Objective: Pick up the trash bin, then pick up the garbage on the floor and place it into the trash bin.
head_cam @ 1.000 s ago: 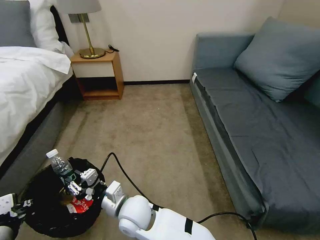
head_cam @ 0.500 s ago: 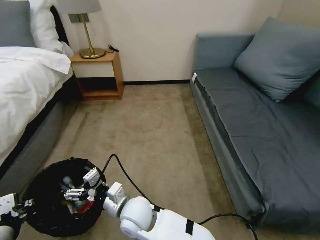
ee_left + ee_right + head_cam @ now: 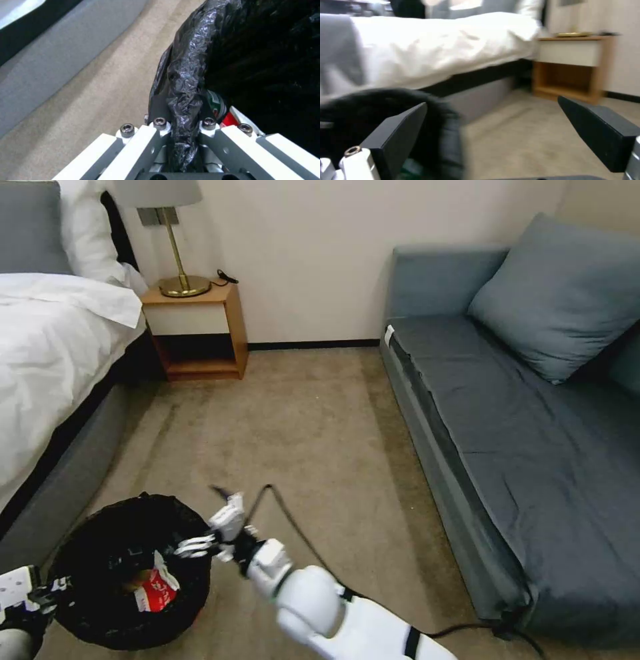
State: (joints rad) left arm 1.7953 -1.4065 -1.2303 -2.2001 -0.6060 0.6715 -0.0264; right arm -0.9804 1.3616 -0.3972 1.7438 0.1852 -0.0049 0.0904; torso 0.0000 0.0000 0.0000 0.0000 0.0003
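While the bin (image 3: 127,573) rim is clamped by the left gripper (image 3: 181,130), the carton (image 3: 155,590) and bottle (image 3: 215,106) are seen inside; the right gripper (image 3: 210,537) is spread empty.

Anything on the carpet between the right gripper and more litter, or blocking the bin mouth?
Nothing visible does. The right gripper hangs open and empty beside the rim of the round black bag-lined trash bin, whose mouth is open. Inside lie a red-and-white crushed carton and a green-labelled bottle. The beige carpet shows no litter. The left gripper clamps the rim.
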